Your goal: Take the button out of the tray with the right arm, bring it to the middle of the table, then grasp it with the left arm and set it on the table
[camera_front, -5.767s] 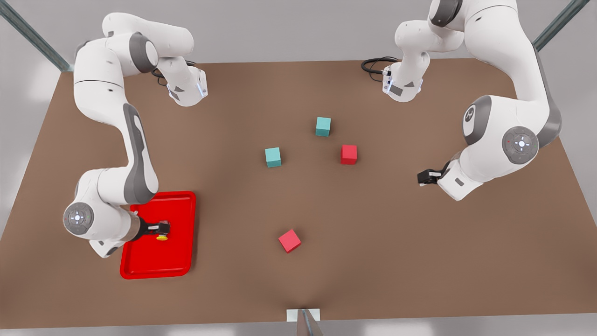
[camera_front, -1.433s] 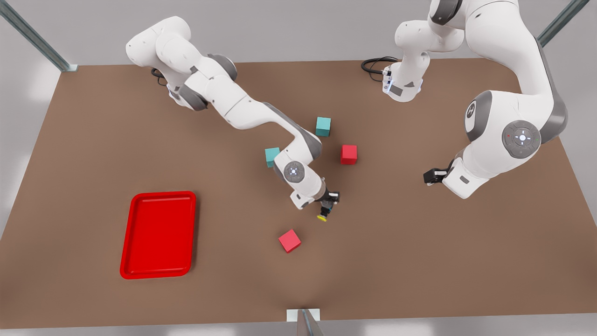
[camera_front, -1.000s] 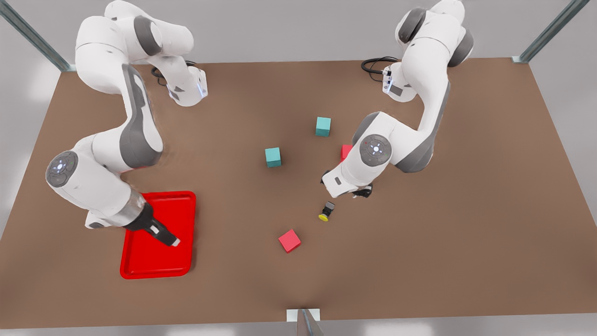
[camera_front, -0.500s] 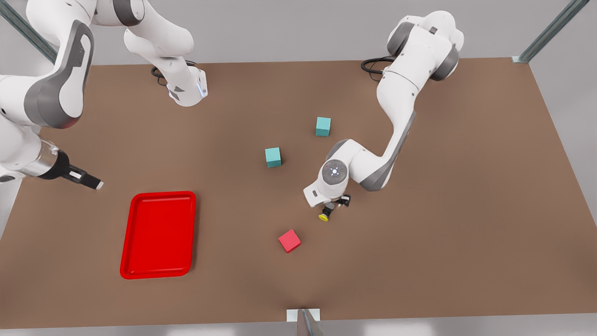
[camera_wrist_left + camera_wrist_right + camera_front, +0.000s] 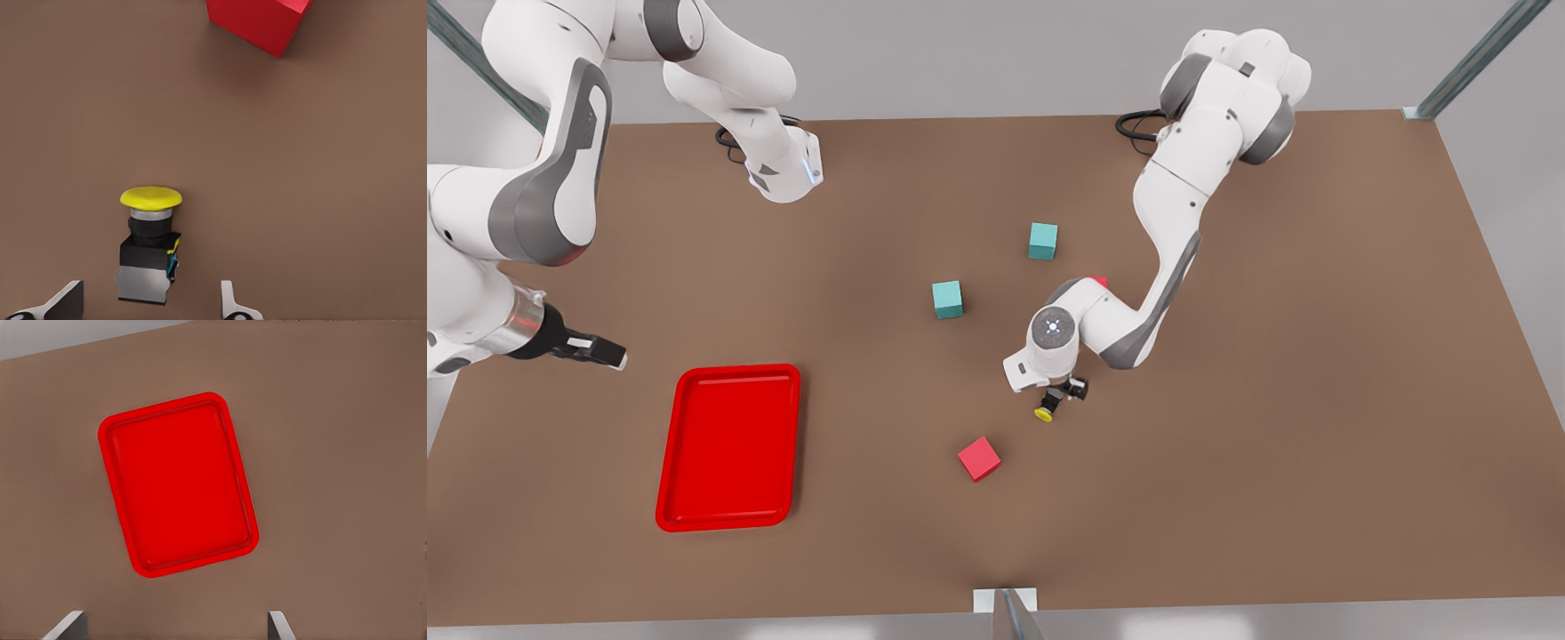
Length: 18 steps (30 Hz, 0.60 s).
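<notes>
The button (image 5: 1047, 408) is lying on its side on the table (image 5: 1227, 444) near the middle: round yellow cap (image 5: 151, 197), black neck, dark blocky body with a grey end face and a bit of blue on one edge. In the front view the cap is pointing toward the near table edge.

My left gripper (image 5: 1069, 390) is hovering right at the button's body end, fingers (image 5: 67, 301) spread wide, one on each side of the grey end face, not touching it. A red cube (image 5: 979, 459) is sitting near the cap side, with bare table between them. Two teal cubes (image 5: 948, 300) are sitting farther back, well apart from the button.

My right gripper (image 5: 600, 353) is hanging above the table's edge on the front view's left, just beyond the red tray (image 5: 729, 447), fingers spread wide and holding nothing. The tray is sitting empty, rim all visible, well apart from the button. There is lots of open brown table on the front view's right.
</notes>
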Available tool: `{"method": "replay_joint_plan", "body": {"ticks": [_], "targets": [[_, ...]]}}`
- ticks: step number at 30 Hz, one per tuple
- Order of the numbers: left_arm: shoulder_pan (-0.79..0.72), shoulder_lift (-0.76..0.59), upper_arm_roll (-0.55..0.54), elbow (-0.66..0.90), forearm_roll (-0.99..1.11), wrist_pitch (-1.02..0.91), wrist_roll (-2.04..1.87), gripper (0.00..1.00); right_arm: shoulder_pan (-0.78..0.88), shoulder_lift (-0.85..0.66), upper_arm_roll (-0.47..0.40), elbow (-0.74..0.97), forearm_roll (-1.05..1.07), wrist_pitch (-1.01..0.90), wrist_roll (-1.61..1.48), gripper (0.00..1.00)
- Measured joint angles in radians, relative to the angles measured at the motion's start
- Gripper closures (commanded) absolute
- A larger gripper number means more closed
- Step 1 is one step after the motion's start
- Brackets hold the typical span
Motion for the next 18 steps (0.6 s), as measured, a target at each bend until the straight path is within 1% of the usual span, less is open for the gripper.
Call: {"method": "replay_joint_plan", "body": {"ticks": [6,16,17,18], "targets": [[-0.005,0.034,0.001,-0.003,0.006,0.032,0.014,0.0,0.001,0.004,0.005,-0.001,-0.013,0.007,-0.043,0.0],[-0.004,0.041,0.002,0.0,0.009,0.06,0.029,0.01,0.015,0.004,0.005,-0.002,-0.022,0.009,-0.089,0.0],[-0.004,0.044,0.002,0.001,0.012,0.062,0.03,0.03,0.015,0.004,0.005,-0.002,-0.022,0.009,-0.093,0.0],[-0.002,0.046,0.001,0.001,0.017,0.063,0.031,0.12,0.015,0.004,0.005,-0.002,-0.022,0.009,-0.096,0.0]]}}
